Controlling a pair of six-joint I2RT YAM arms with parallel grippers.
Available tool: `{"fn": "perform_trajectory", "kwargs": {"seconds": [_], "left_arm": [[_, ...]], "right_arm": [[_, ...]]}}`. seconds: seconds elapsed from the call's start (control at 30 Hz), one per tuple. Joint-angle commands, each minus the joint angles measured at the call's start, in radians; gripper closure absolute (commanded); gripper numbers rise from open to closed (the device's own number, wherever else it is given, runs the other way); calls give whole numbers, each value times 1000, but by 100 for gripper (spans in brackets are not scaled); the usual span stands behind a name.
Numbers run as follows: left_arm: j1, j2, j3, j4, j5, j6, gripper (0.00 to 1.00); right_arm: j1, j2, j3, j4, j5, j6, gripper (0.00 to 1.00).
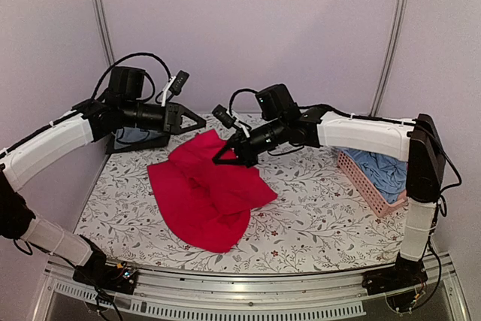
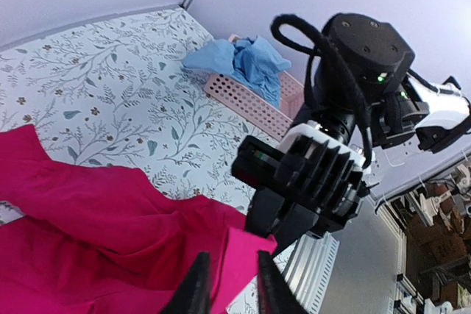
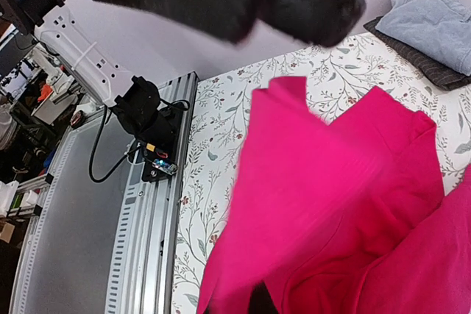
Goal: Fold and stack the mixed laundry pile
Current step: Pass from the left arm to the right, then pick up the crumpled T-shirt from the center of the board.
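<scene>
One bright red garment [image 1: 207, 201] lies rumpled mid-bench, soft folds spreading toward the near edge and its far edge lifted in a peak. Both end effectors are near that peak. The left end effector [image 2: 232, 288] is slightly open above the red cloth. The right end effector [image 1: 225, 158] is clamped on the red edge.

One light blue shirt [image 2: 239, 64] is heaped in the single pink slatted basket [image 2: 250, 101] at the right of the bench [image 1: 316, 216]. Two folded pieces sit at the far left corner, a grey-blue one [image 3: 434, 27] on a dark striped one [image 3: 434, 71].

The right fingertips are cut off in their own view, and the cloth near them is blurred.
</scene>
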Motion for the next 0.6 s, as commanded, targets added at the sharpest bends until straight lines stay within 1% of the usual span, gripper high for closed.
{"fn": "perform_trajectory", "kwargs": {"seconds": [0.0,0.03,0.07,0.1,0.17,0.27,0.37,0.5,0.57], "left_arm": [[105,-26,61,-10,-150,-64,42],[142,-24,59,-35,-224,-75,28],[183,-16,52,-60,-269,-82,20],[225,2,45,-80,-294,-88,19],[301,55,26,-103,-300,-88,15],[330,159,21,-152,-405,-64,17],[345,257,17,-219,-476,-69,28],[347,303,-41,-237,-532,-79,34],[351,304,-84,-231,-542,-82,35]], "right_arm": [[-82,-160,-58,-18,51,88,100],[-103,-227,-90,-16,70,112,100],[-121,-269,-125,-13,97,128,100],[-142,-325,-163,-10,113,137,100],[-192,-417,-245,-7,120,163,100],[-266,-528,-362,3,124,232,100],[-326,-611,-456,2,143,276,100],[-379,-731,-526,5,169,316,100],[-389,-752,-539,4,172,324,100]]}}
